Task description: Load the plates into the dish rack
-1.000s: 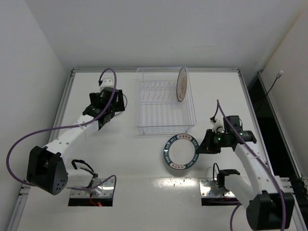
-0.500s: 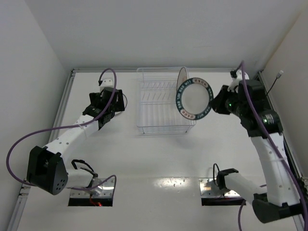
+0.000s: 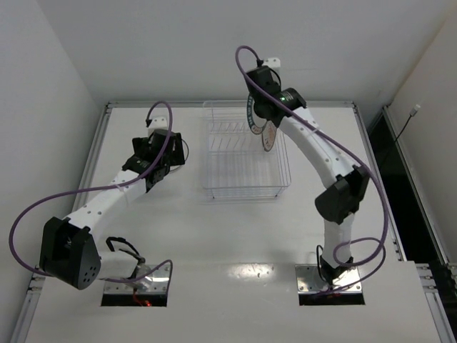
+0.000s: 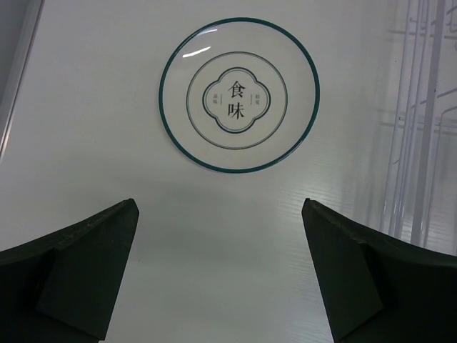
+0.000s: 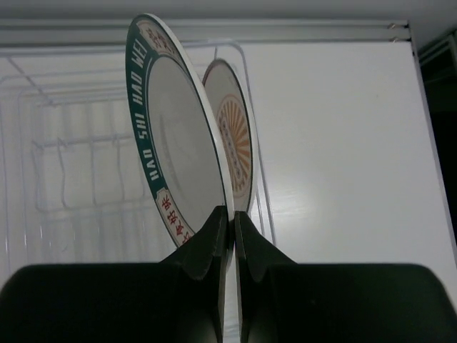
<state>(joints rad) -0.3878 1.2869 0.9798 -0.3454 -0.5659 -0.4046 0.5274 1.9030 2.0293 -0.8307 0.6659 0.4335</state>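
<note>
Over the far right end of the dish rack [image 3: 246, 191], the right gripper [image 5: 230, 214] is pinched tight on the lower rim of the teal-rimmed plate [image 5: 175, 136], holding it on edge with a slight lean. Three plates show in all, with one rack and two grippers. The teal-rimmed plate rises straight up from between the fingers, its white face turned toward the rack's open wire bays; whether its edge has entered a slot cannot be told. Just behind it, toward the rack's right wall, the orange-striped plate [image 5: 235, 128] stands on edge in the rack (whether the two plates touch is unclear from the wrist view). The third, the ringed plate [image 4: 239, 105], white with thin dark rings and two characters at its centre, lies flat on the table [image 4: 86, 107] beside the rack, whose wires show at the right edge of the left wrist view. The left gripper [image 4: 219, 207] hangs above the table with its fingers spread wide and nothing between them. The ringed plate lies ahead of the fingertips, apart from them and roughly centred between them.
</note>
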